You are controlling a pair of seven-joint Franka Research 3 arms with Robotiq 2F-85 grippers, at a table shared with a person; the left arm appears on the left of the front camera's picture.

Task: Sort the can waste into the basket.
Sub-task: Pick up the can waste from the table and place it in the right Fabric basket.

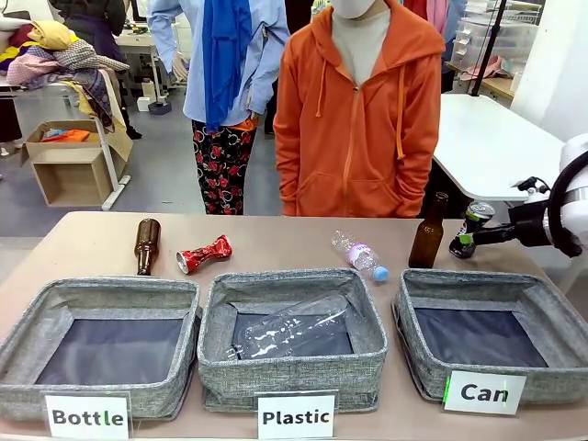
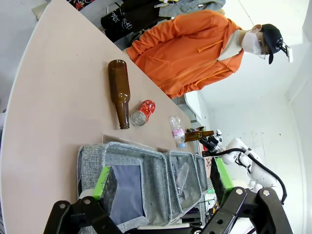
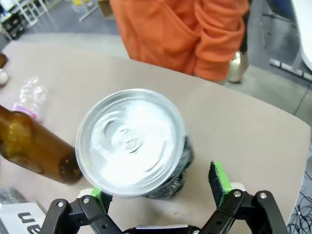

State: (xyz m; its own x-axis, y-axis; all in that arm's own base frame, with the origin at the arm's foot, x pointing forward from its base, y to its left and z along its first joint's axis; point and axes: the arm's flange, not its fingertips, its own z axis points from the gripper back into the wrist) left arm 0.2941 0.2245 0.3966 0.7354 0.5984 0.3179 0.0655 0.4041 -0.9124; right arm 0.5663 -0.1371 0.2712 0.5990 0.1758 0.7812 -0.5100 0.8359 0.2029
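Right fingers [image 3: 220,178] stand open wide astride the dark can [image 3: 130,141], 1 pad clear.

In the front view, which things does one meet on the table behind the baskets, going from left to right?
lying brown bottle → crushed red can → small plastic bottle → standing brown bottle → dark can

The desk [image 1: 92,239] is pale tan. The crushed can [image 1: 204,254] is shiny red with silver ends. The other can [image 1: 470,228] is dark with green and white print. The basket [image 1: 559,384] is mottled grey weave with a dark floor, and its card [image 1: 484,392] is white with black lettering. Black fingers [image 3: 243,209] bear green pads [image 3: 219,176].
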